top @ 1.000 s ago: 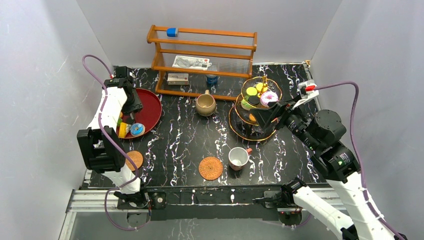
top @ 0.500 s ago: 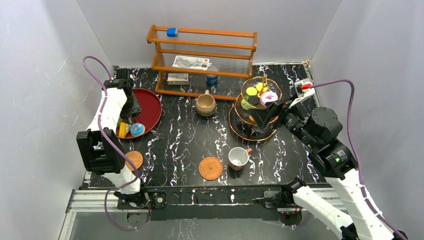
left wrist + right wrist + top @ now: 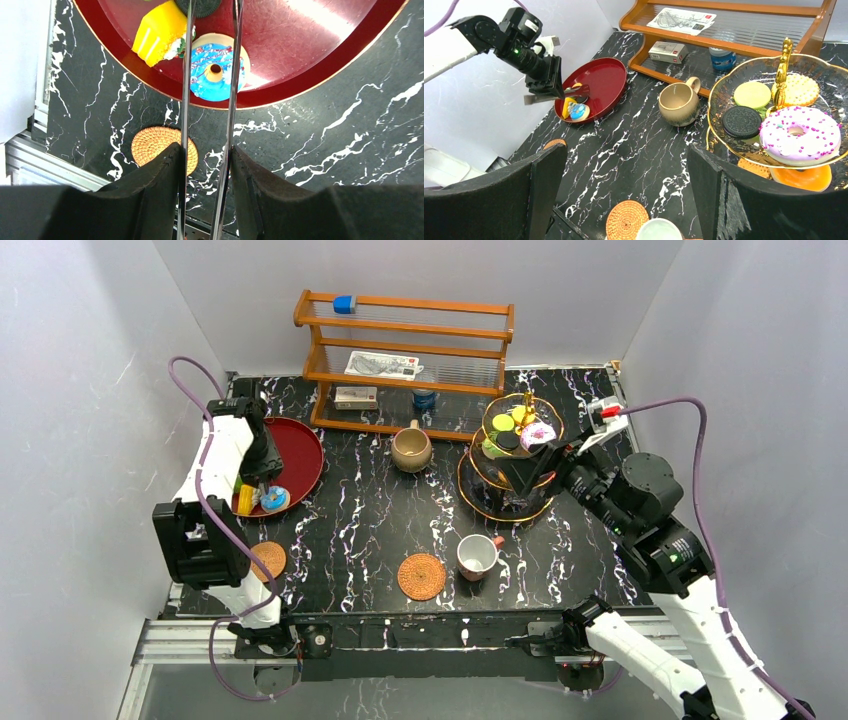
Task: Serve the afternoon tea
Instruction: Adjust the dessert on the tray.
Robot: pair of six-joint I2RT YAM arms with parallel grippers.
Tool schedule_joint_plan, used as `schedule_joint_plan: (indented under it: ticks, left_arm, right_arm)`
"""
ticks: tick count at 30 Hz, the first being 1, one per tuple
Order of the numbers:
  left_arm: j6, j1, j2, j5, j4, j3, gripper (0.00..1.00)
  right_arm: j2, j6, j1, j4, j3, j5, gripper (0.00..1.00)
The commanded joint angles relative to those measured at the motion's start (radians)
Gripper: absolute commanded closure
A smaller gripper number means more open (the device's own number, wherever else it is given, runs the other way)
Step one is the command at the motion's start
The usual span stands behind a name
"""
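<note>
My left fingers (image 3: 206,150) hold thin tongs (image 3: 186,75) over the blue donut (image 3: 212,87), probably light and slippery, so I'd pinch its sides; right fingers (image 3: 626,170) gape empty.

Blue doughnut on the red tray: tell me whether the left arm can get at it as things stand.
Probably yes. The left gripper holds tongs whose blades hang right above the blue doughnut on the red tray; nothing else covers it, though a yellow cake slice lies close beside.

The top edge crops the dark biscuit (image 3: 200,5); tongs (image 3: 185,100) in my left tool (image 3: 205,155) hide strips of the blue doughnut (image 3: 206,90). The bottom edge crops the white cup (image 3: 658,231).
</note>
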Motion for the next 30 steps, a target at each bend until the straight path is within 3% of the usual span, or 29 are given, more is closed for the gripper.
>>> schedule_joint_plan:
  ticks: [1,11,30]
  left_arm:
    - [0.009,-0.006,-0.043,-0.04,-0.062,0.089,0.63]
    - [0.008,-0.009,-0.005,-0.084,-0.069,0.093,0.65]
    - [-0.01,-0.027,0.019,0.181,0.072,0.044,0.64]
  right_arm:
    - [0.008,0.012,0.004,0.075,0.022,-0.021,0.01]
    - [0.047,0.0,0.004,0.071,0.054,-0.022,0.01]
    - [0.025,0.008,0.004,0.072,0.051,-0.002,0.01]
